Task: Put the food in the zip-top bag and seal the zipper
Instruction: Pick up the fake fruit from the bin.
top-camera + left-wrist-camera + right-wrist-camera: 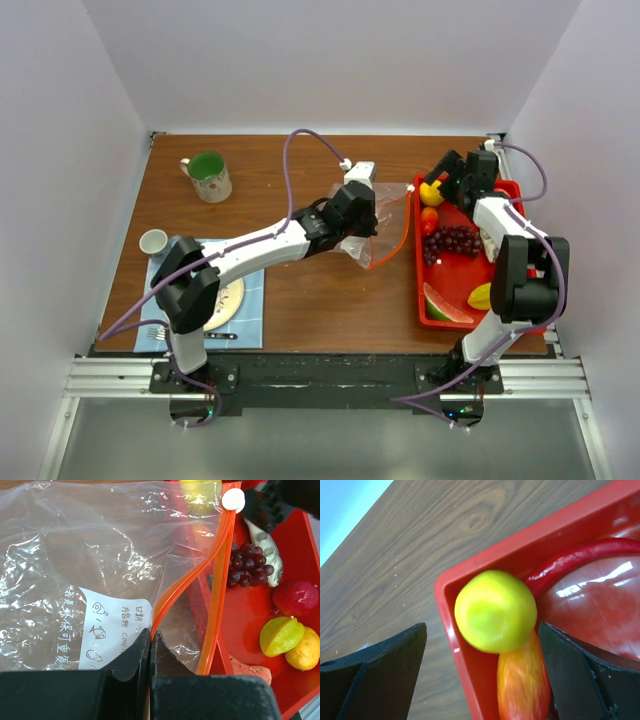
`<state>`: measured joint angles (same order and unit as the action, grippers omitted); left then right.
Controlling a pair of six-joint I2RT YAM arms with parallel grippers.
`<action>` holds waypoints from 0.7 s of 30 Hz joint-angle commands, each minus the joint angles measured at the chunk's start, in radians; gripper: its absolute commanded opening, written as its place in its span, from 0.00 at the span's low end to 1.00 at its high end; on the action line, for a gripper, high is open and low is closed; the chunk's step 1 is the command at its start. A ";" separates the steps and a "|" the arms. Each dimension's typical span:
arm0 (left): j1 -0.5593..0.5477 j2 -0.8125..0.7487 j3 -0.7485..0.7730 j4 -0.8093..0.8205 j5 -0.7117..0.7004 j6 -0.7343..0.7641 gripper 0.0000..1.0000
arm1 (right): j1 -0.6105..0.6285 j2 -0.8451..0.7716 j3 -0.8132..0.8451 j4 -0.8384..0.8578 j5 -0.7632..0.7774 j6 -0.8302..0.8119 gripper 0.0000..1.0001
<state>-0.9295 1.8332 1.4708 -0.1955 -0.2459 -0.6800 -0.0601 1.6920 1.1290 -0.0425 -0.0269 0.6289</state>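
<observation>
The zip-top bag (85,570) is a crinkly clear pouch held up beside the red tray, and my left gripper (150,639) is shut on its mouth edge. The orange-red zipper (220,575) gapes open, with a white slider (233,501) at its far end. From above, the left gripper (362,228) holds the bag (388,222) left of the tray. My right gripper (482,630) stands open over the tray's far-left corner, its jaws either side of a yellow lemon (495,611) resting on an orange-red fruit (522,680). Grapes (247,565), fish (262,545), apple (296,597) and green fruit (281,636) lie in the tray.
The red tray (420,290) also holds a watermelon wedge (445,305) and a red chili (575,560). A green mug (208,175) stands at the back left. A small white cup (153,241), a cream plate (228,300) and a fork (160,330) are on a blue mat.
</observation>
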 commanded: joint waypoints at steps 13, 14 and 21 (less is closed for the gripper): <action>0.008 0.006 0.075 -0.016 0.010 0.011 0.00 | -0.006 0.040 -0.026 0.155 0.025 0.094 0.56; 0.008 0.006 0.074 -0.019 0.008 0.013 0.00 | -0.006 0.017 -0.021 0.139 0.044 0.092 0.50; 0.008 0.008 0.074 -0.013 0.007 0.013 0.00 | -0.004 -0.121 0.034 -0.060 0.097 0.037 0.20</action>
<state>-0.9295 1.8446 1.5074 -0.2260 -0.2371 -0.6773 -0.0612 1.6997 1.1076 -0.0010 0.0135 0.6979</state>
